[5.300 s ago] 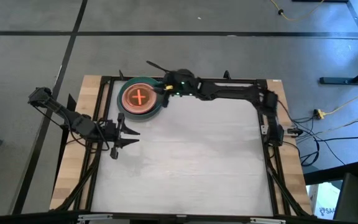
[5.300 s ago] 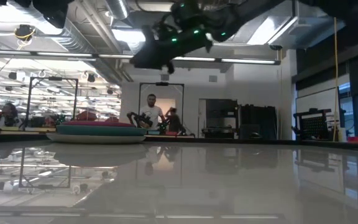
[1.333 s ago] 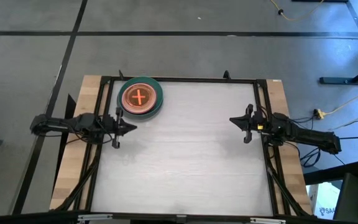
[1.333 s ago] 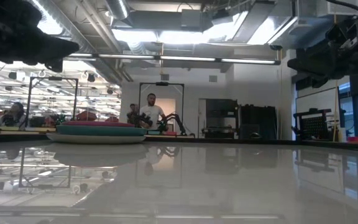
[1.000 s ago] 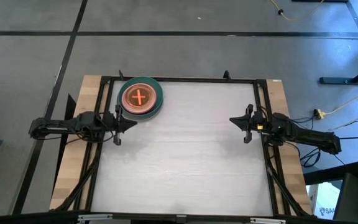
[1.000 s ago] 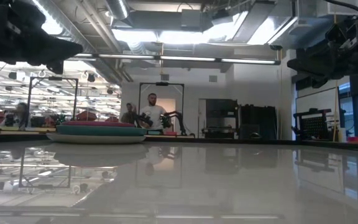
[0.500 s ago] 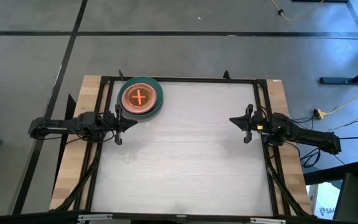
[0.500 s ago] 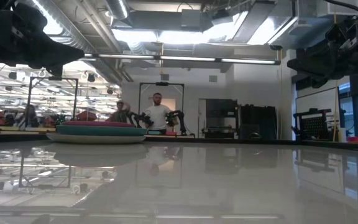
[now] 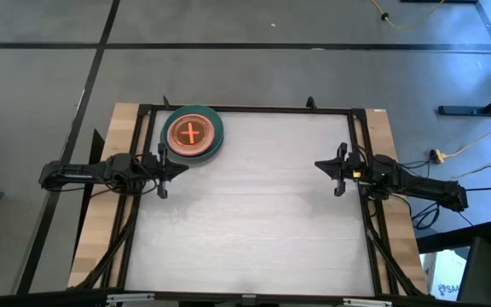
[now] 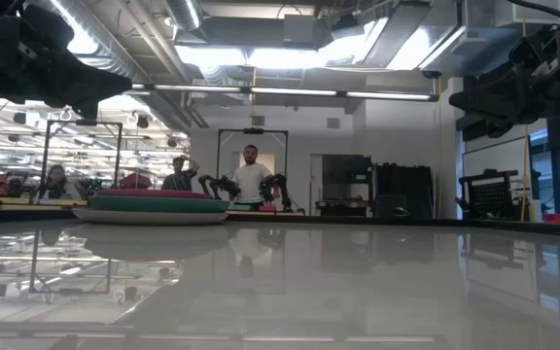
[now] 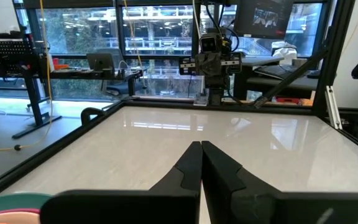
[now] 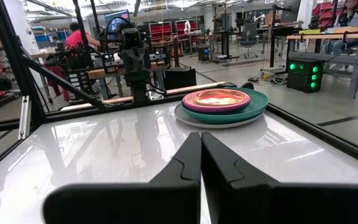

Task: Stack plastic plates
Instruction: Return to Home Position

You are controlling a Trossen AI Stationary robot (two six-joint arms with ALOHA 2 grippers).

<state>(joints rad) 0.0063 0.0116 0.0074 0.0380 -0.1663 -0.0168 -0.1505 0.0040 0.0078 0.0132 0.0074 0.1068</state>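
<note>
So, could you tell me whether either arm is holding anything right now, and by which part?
Nothing is held. The left gripper and right gripper both have their jaws shut and empty; the plates sit stacked, apart from both.

Left arm (image 9: 92, 173): extended level across the left edge of the counter (image 9: 254, 222), pointing toward the right edge. Left gripper (image 9: 181, 171): just inside the left edge, raised above the surface; fingers (image 11: 189, 167) pressed together, no gap between them. Right arm (image 9: 416, 185): extended level across the right edge, pointing toward the left edge. Right gripper (image 9: 319, 165): just inside the right edge, raised above the surface; fingers (image 12: 188, 160) likewise pressed together. The two grippers face each other, well apart.
</note>
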